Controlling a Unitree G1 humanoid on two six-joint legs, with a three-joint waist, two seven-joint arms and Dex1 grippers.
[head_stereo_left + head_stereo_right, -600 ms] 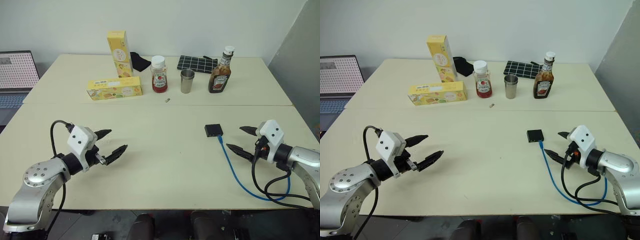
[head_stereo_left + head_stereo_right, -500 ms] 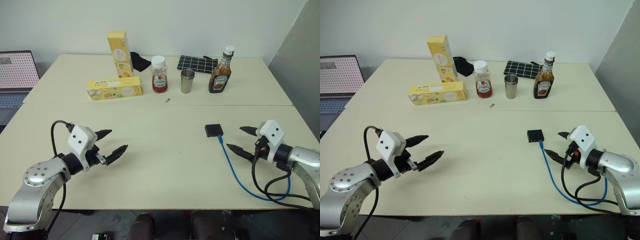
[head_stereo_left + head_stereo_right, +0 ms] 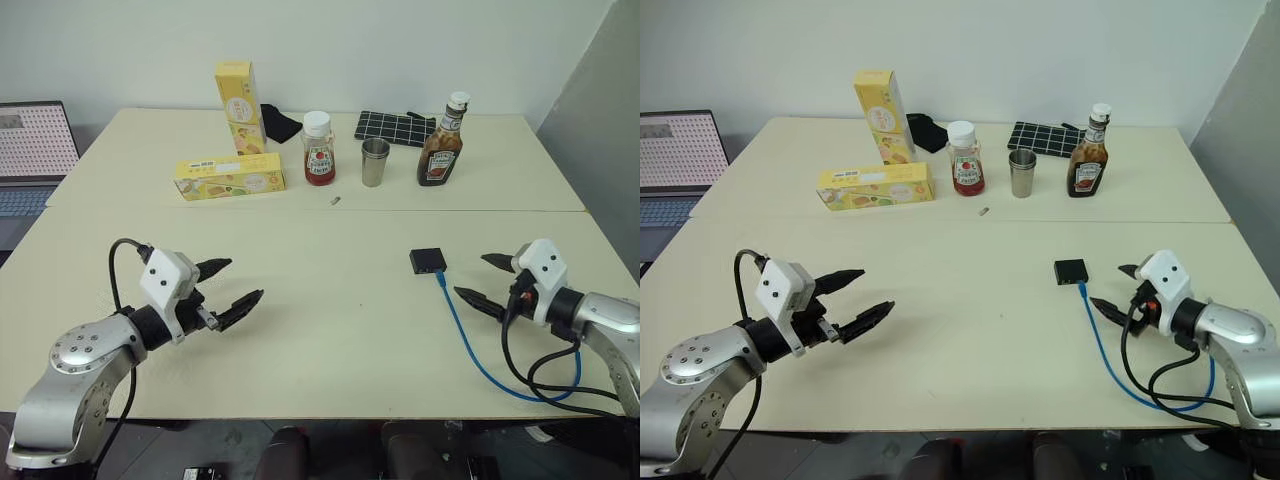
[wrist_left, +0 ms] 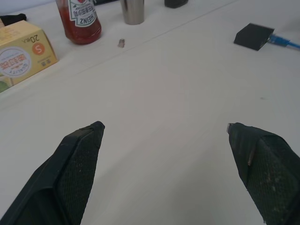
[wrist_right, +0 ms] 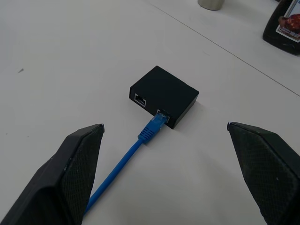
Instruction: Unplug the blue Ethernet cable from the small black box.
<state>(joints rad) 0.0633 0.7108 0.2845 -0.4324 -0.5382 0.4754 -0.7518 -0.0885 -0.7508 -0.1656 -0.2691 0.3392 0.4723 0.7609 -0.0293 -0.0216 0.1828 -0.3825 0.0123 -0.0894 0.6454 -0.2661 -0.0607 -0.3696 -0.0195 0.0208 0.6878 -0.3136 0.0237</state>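
Right hand (image 3: pixel 488 281) hovering released, nearer; blue Ethernet cable (image 5: pixel 151 131) plug sitting in small black box (image 5: pixel 164 95), cord trailing toward it; left hand (image 3: pixel 232 287) released, far.

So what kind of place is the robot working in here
Probably a lab or office test area rather than a kitchen: plain cream tables pushed together against a bare wall, an open laptop at the side, and props like a ketchup bottle laid out beside a small black box.

The small black box (image 5: pixel 164 96) looks like matt plastic – smooth and flat-sided. Plugged into it, the blue Ethernet cable (image 5: pixel 123 161) has a smooth, slightly glossy sheath. Behind the box, the cup (image 3: pixel 374 162) is brushed metal, the ketchup bottle (image 3: pixel 318 148) glossy plastic. The table (image 3: pixel 330 300) is smooth and matt.
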